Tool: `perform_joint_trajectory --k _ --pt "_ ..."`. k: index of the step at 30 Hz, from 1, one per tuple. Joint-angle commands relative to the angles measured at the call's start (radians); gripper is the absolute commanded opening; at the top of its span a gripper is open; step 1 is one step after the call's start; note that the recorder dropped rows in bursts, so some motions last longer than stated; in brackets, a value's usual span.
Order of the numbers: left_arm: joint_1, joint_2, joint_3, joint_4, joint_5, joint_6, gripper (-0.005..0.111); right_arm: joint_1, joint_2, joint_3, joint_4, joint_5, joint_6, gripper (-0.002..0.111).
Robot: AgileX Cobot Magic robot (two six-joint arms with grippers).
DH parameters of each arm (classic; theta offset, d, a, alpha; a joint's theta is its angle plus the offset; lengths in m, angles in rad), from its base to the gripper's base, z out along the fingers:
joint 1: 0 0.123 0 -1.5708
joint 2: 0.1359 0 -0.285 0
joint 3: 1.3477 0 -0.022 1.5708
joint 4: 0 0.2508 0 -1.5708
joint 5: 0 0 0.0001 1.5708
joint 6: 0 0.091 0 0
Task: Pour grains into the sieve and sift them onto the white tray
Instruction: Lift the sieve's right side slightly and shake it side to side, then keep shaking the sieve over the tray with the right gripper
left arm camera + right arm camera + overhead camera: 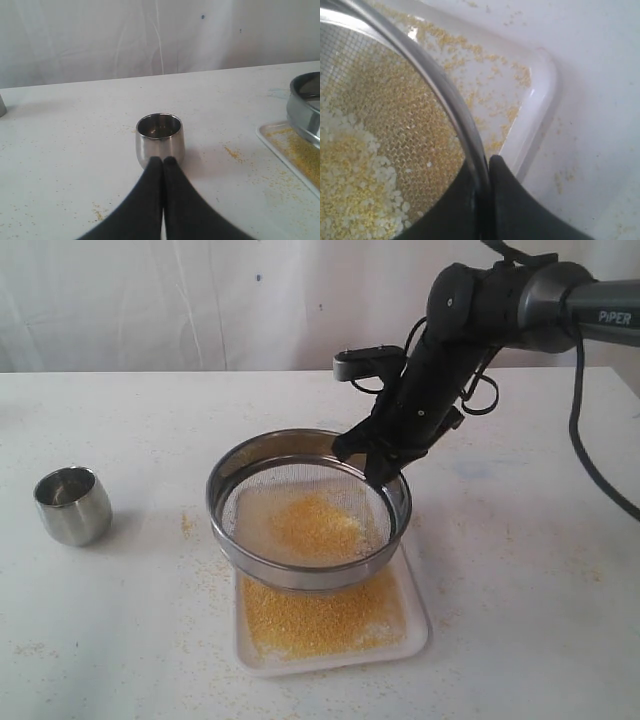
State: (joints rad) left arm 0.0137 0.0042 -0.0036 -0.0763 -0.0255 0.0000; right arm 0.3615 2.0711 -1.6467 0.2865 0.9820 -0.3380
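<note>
I have the right gripper (384, 462) clamped on the far right rim of the sieve (290, 576), one finger inside the wall and one outside. The sieve hangs just above the white tray (421, 628), over its far part. The grains (312, 524) sit as a yellow and white patch in the middle of the mesh, and a bed of fine yellow granules lies on the tray below. To sift well, I judge I should shake in short, level side-to-side strokes and hold the rim inside the tray's edges, since yellow specks dot the tabletop (520, 570) around it. The one-sided grip could slip, so gentle is better. The left gripper (163, 161) is closed on nothing, with its tips up in the air, well away from the steel cup (159, 135).
</note>
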Motion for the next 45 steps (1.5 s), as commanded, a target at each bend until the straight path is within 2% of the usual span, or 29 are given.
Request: perform_joint_trajectory --k 1,3,4,7,10,11,13,14,16,17,20,21,23,24,26,27,29,30,33,34,36,37,39,40,41,43,44,45 --pt "0.005 -0.004 0.004 0.003 -0.003 0.0 0.0 -0.002 -0.015 -0.006 0.035 0.039 -0.131 0.0" --pt "0.005 -0.004 0.004 0.003 -0.003 0.0 0.0 -0.011 -0.015 -0.006 -0.008 -0.019 0.078 0.0" --pt "0.005 -0.004 0.004 0.003 -0.003 0.0 0.0 -0.014 -0.015 -0.006 0.006 -0.017 0.1 0.0" --pt "0.005 -0.004 0.004 0.003 -0.003 0.0 0.0 -0.001 -0.015 -0.007 0.062 0.073 -0.138 0.0" --pt "0.005 -0.004 0.004 0.003 -0.003 0.0 0.0 -0.003 -0.015 -0.007 -0.021 -0.005 0.157 0.0" --pt "0.005 -0.004 0.004 0.003 -0.003 0.0 0.0 -0.003 -0.015 -0.007 0.007 0.002 0.118 0.0" --pt "0.005 -0.004 0.004 0.003 -0.003 0.0 0.0 0.018 -0.015 -0.007 0.05 0.049 -0.129 0.0" --pt "0.005 -0.004 0.004 0.003 -0.003 0.0 0.0 0.02 -0.015 -0.007 0.02 0.031 -0.13 0.0" --pt "0.005 -0.004 0.004 0.003 -0.003 0.0 0.0 0.016 -0.015 -0.007 -0.081 -0.055 0.127 0.0" --pt "0.005 -0.004 0.004 0.003 -0.003 0.0 0.0 0.011 -0.015 -0.007 -0.08 -0.057 0.181 0.0" --pt "0.005 -0.004 0.004 0.003 -0.003 0.0 0.0 0.024 -0.015 -0.009 -0.005 0.068 -0.162 0.0" --pt "0.005 -0.004 0.004 0.003 -0.003 0.0 0.0 0.024 -0.015 -0.009 -0.073 0.054 -0.118 0.0" --pt "0.005 -0.004 0.004 0.003 -0.003 0.0 0.0 0.015 -0.015 -0.006 -0.184 -0.027 0.182 0.0" --pt "0.005 -0.004 0.004 0.003 -0.003 0.0 0.0 0.014 -0.015 -0.006 -0.17 -0.021 0.165 0.0" --pt "0.005 -0.004 0.004 0.003 -0.003 0.0 0.0 0.025 -0.015 -0.006 -0.081 0.063 -0.126 0.0" --pt "0.005 -0.004 0.004 0.003 -0.003 0.0 0.0 0.027 -0.015 -0.006 -0.094 0.067 -0.148 0.0" --pt "0.005 -0.004 0.004 0.003 -0.003 0.0 0.0 0.018 -0.015 -0.006 -0.17 -0.017 0.108 0.0" --pt "0.005 -0.004 0.004 0.003 -0.003 0.0 0.0 0.013 -0.015 -0.006 -0.154 -0.029 0.156 0.0" --pt "0.005 -0.004 0.004 0.003 -0.003 0.0 0.0 0.019 -0.015 -0.008 -0.024 0.057 -0.142 0.0" --pt "0.005 -0.004 0.004 0.003 -0.003 0.0 0.0 0.019 -0.015 -0.008 -0.055 0.052 -0.143 0.0" --pt "0.005 -0.004 0.004 0.003 -0.003 0.0 0.0 0.007 -0.015 -0.008 -0.158 -0.029 0.122 0.0" --pt "0.005 -0.004 0.004 0.003 -0.003 0.0 0.0 0.001 -0.015 -0.008 -0.142 -0.029 0.176 0.0" --pt "0.005 -0.004 0.004 0.003 -0.003 0.0 0.0 0.002 -0.015 -0.013 -0.024 0.063 -0.07 0.0" --pt "0.005 -0.004 0.004 0.003 -0.003 0.0 0.0 0.007 -0.015 -0.015 -0.025 0.089 -0.154 0.0" --pt "0.005 -0.004 0.004 0.003 -0.003 0.0 0.0 0.007 -0.015 -0.016 -0.07 0.067 -0.108 0.0" --pt "0.005 -0.004 0.004 0.003 -0.003 0.0 0.0 -0.005 -0.015 -0.018 -0.14 -0.009 0.171 0.0" --pt "0.005 -0.004 0.004 0.003 -0.003 0.0 0.0 -0.004 -0.015 -0.019 -0.12 -0.003 0.161 0.0" --pt "0.005 -0.004 0.004 0.003 -0.003 0.0 0.0 -0.001 -0.015 -0.019 -0.068 0.037 0.059 0.0"
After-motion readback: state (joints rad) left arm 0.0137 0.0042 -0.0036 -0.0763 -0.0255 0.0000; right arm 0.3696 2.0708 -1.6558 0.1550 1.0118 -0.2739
